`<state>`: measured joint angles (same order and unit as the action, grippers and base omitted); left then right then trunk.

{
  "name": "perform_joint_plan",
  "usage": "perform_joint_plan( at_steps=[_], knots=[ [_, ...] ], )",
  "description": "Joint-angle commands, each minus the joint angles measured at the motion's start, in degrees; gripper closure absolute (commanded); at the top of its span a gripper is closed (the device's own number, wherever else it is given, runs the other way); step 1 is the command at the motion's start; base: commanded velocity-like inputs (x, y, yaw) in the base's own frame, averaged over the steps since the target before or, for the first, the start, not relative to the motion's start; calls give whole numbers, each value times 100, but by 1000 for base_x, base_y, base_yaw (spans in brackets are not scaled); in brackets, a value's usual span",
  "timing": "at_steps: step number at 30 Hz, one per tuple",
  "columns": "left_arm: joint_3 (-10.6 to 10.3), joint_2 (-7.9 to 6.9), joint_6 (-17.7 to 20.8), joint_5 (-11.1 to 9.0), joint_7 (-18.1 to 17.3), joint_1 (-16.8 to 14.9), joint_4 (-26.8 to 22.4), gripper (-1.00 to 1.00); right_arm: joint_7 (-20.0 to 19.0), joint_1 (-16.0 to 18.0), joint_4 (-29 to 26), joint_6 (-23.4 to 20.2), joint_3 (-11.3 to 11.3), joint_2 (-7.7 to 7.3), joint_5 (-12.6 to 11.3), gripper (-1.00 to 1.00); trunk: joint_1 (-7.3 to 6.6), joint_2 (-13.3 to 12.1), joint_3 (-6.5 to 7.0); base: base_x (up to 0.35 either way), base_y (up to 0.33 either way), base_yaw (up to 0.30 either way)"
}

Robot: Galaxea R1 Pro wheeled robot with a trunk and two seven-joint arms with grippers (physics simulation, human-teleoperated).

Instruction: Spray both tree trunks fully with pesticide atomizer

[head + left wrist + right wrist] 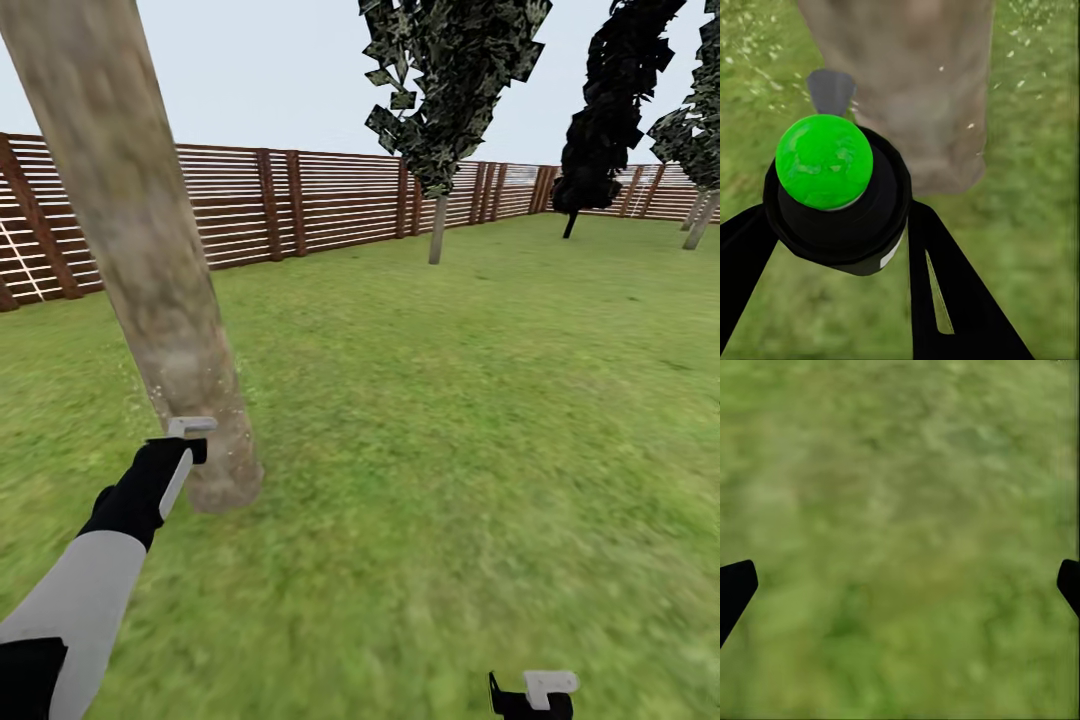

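1. Beside the near trunk point(170, 330), the left hand point(832, 225) grips the atomizer point(825, 161); pesticide point(971, 125) specks drift there (coverage looks partial).
2. Right hand point(900, 585) is open; far tree point(437, 225) remains unsprayed.

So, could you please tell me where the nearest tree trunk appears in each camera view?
Head view: the trunk leans across the left side, its base beside the left end effector.
Left wrist view: it stands at top centre, behind the atomizer.
Right wrist view: grass, no trunk.
Shared landmark: the grass.
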<state>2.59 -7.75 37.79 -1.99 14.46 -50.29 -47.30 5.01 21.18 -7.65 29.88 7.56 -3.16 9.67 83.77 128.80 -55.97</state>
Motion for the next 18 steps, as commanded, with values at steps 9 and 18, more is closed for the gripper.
perform_joint_plan(
  at_steps=[9,18],
  knots=[
    [-31,-17,-11,14,19,37,2,100,0,0,0,0,2,0,0,-100,0,0,0,137,-273,0],
    [57,-305,-66,4,162,81,45,100,0,0,0,0,0,3,0,-100,0,0,0,174,-243,209]
  ],
)
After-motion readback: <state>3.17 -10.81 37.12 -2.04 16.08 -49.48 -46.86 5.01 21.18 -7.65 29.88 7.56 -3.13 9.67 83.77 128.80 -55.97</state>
